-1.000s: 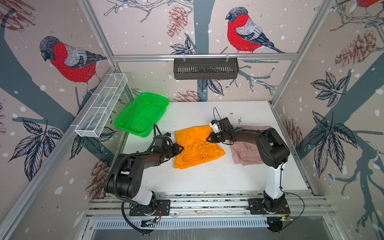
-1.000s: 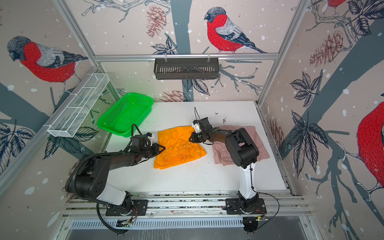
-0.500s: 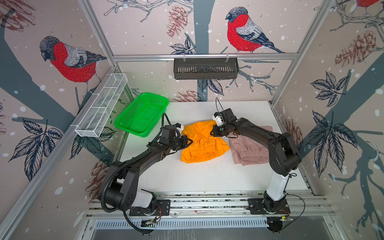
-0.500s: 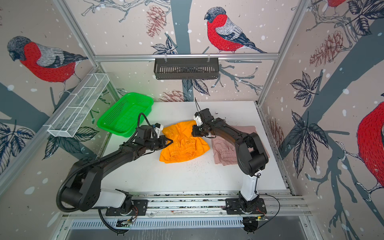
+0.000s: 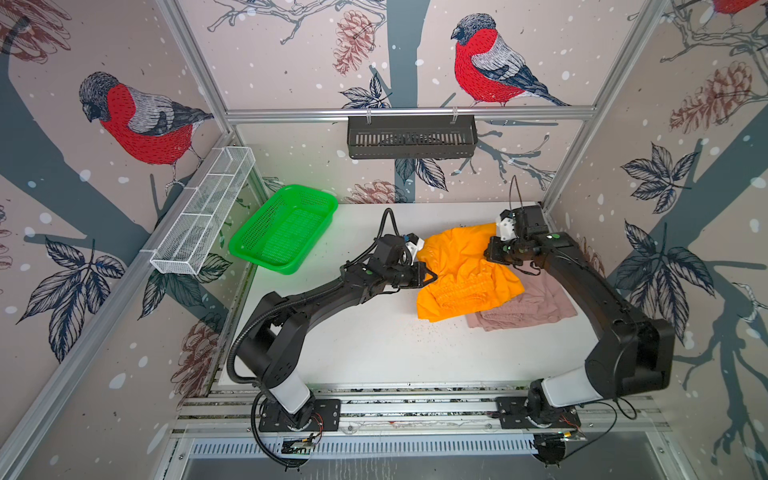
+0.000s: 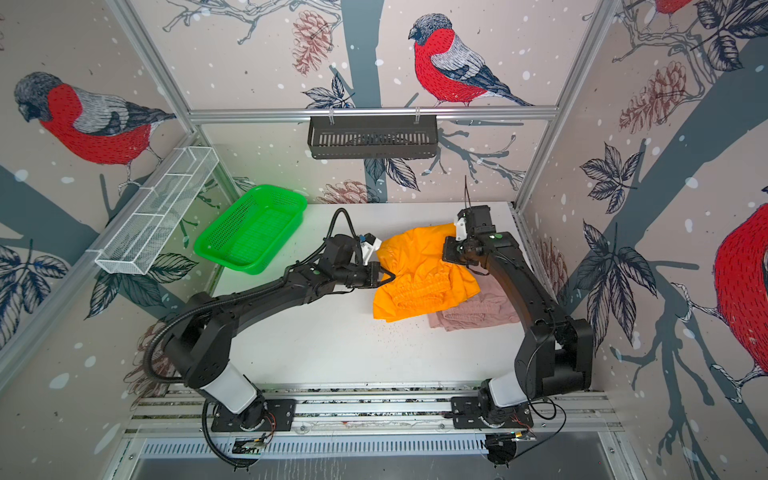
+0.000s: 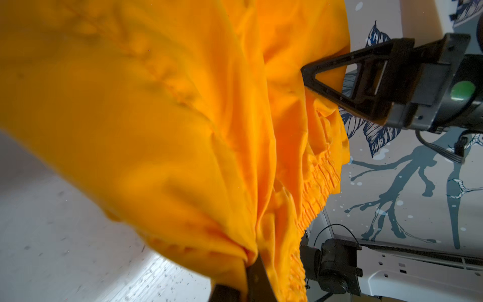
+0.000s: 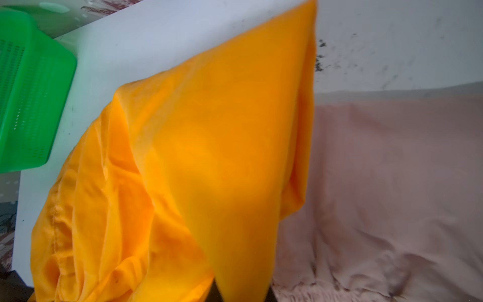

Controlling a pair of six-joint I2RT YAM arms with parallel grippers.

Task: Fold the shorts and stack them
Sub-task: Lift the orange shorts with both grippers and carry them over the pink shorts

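The orange shorts (image 5: pixel 461 270) (image 6: pixel 419 270) hang bunched between my two grippers above the white table (image 5: pixel 374 345), with the gathered waistband sagging in the middle. My left gripper (image 5: pixel 430 276) (image 6: pixel 388 277) is shut on their left edge; in the left wrist view the jaws (image 7: pixel 248 277) pinch orange fabric (image 7: pixel 156 117). My right gripper (image 5: pixel 490 253) (image 6: pixel 446 251) is shut on the far right corner, its tips buried in orange cloth (image 8: pixel 209 143). The pink shorts (image 5: pixel 536 303) (image 6: pixel 486 307) (image 8: pixel 392 183) lie flat at the right. The orange hem overlaps their left side.
A green mesh basket (image 5: pixel 284 226) (image 8: pixel 26 91) sits at the table's back left. A white wire shelf (image 5: pixel 203 216) hangs on the left wall and a black rack (image 5: pixel 411 135) on the back wall. The right arm stretches above the pink shorts.
Both grippers have lifted the orange shorts off the table and carried them to the right, so the fabric now overlaps the pink shorts.
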